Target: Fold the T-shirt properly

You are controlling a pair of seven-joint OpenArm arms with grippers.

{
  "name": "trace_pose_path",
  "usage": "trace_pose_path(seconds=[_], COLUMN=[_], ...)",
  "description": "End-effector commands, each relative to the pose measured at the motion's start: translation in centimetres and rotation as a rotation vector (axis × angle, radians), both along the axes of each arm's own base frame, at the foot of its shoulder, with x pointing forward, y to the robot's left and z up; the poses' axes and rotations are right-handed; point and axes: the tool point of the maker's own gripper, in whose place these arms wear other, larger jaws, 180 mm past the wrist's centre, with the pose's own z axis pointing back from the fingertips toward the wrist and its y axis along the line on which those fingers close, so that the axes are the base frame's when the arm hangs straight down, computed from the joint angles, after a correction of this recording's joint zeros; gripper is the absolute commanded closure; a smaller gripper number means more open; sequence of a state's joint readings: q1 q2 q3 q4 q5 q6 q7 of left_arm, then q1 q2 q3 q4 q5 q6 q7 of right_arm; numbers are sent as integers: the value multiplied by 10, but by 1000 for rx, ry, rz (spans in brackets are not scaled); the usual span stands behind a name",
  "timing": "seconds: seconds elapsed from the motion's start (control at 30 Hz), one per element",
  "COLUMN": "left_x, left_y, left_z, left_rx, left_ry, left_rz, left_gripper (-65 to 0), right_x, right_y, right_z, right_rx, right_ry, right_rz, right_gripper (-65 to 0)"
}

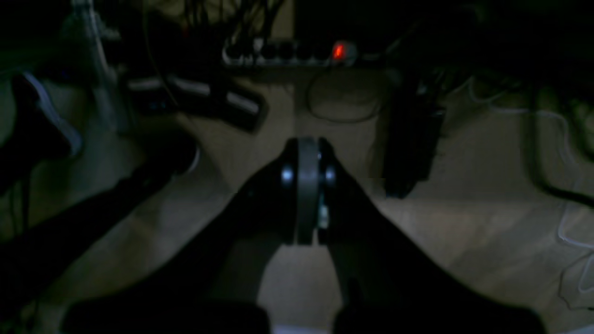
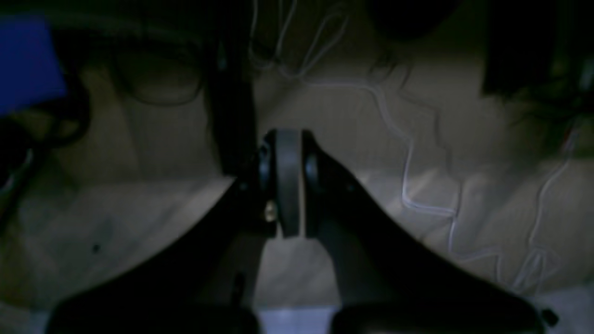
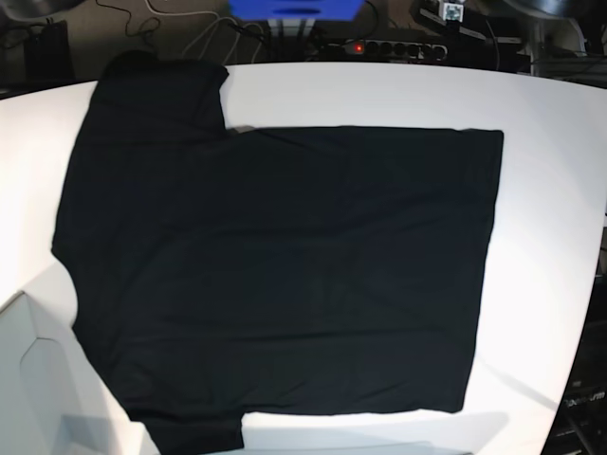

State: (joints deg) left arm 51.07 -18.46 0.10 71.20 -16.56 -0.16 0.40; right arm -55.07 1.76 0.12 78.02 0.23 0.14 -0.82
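Observation:
The black T-shirt (image 3: 285, 275) lies spread flat on the white table (image 3: 550, 190) with its plain side up. Its sleeves are at the left and its hem at the right. No print or tags show. Neither arm appears in the base view. In the left wrist view my left gripper (image 1: 306, 185) is shut with nothing between its fingers and faces a dim floor. In the right wrist view my right gripper (image 2: 287, 185) is also shut and empty, over the dim floor. The shirt shows in neither wrist view.
A power strip (image 1: 287, 53) with a red light lies on the floor among cables; it also shows behind the table (image 3: 384, 47). A blue box (image 3: 294, 8) stands at the back. White cables (image 2: 408, 153) trail on the floor. A white block (image 3: 28, 379) sits at the table's front left.

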Motion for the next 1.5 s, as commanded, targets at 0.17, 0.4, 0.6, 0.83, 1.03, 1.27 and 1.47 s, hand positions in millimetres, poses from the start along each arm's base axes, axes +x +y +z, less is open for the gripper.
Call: trace_pose_path(seconds=[0.17,0.4,0.6,0.83,1.03,1.27,1.47], left_x=[31,89,128,167,193,218,231], left_y=[-9,-8,-3,15,35,66,79], left_z=[57,121,159,180,178,150,138], left_rx=[-31,-17,10,29,0,-25,-27], left_ry=[-140,-346,-483,-618,-608,-526,-521], left_rz=[-56,-66,-76,16,118,262,309], left_gripper=[-1,-4,-6,-241,-414,-371,-411], right_x=[25,80,126,159,169,174,175], right_y=[-16,-45,-67,-78,-78,-80,-81], right_z=[55,109,147,159,161,154,147], right_rx=[-38,-122,-198,-231,-231,-228,-225], right_ry=[-128,-308,-461,-558,-588,-545,-504], right_rz=[13,4,-3,-22,-25,-34,-46], right_gripper=[0,0,-52,-290,-307,-307,-307])
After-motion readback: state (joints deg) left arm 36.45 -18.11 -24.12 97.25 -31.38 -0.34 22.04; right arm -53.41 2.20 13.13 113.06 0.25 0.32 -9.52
